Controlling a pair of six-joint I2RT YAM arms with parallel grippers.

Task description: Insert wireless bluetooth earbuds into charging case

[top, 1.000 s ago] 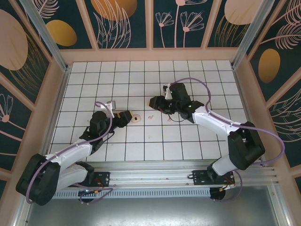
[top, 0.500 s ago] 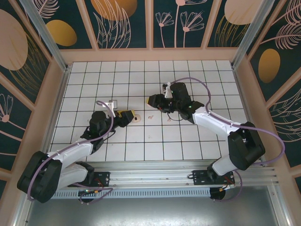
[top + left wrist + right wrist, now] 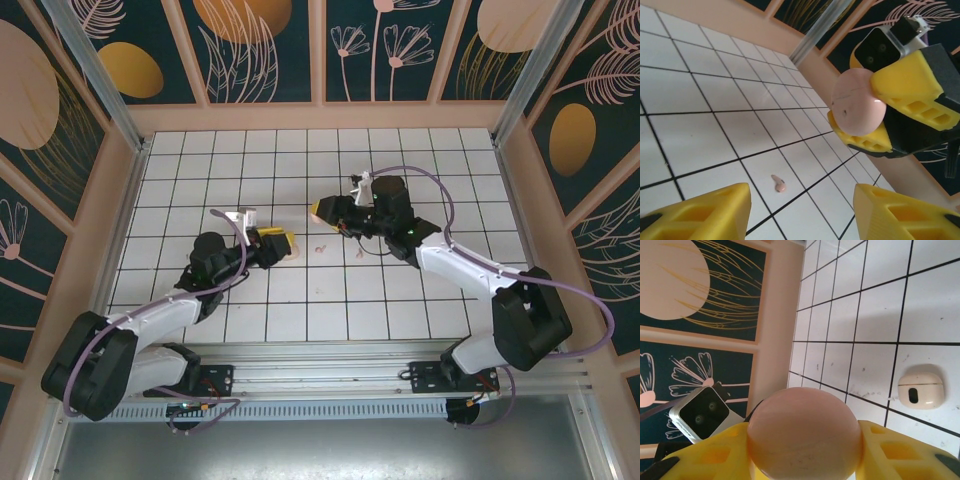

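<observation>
step: opening pink piece, bud [image 3: 779, 184] loose on worktop [image 3: 690, 90] | R fingers [image 3: 907, 80] clench pink round piece [image 3: 857, 102], L fingers [image 3: 705, 210] released | next: we reckon L must go to pink piece

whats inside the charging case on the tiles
The charging case looks shut: only its pale shell, a seam and a dark oval spot show. Its inside is covered, contents unseen.

The left arm [image 3: 160, 315] and right arm [image 3: 460, 265] have black joints, white forearm shells and a looping lilac cable [image 3: 440, 190]. The left claw [image 3: 283, 243] and right claw [image 3: 322, 210] bear yellow pocketed fingers [image 3: 705, 212] on black mounts, and each wrist has a grey-white camera box [image 3: 702, 415].
</observation>
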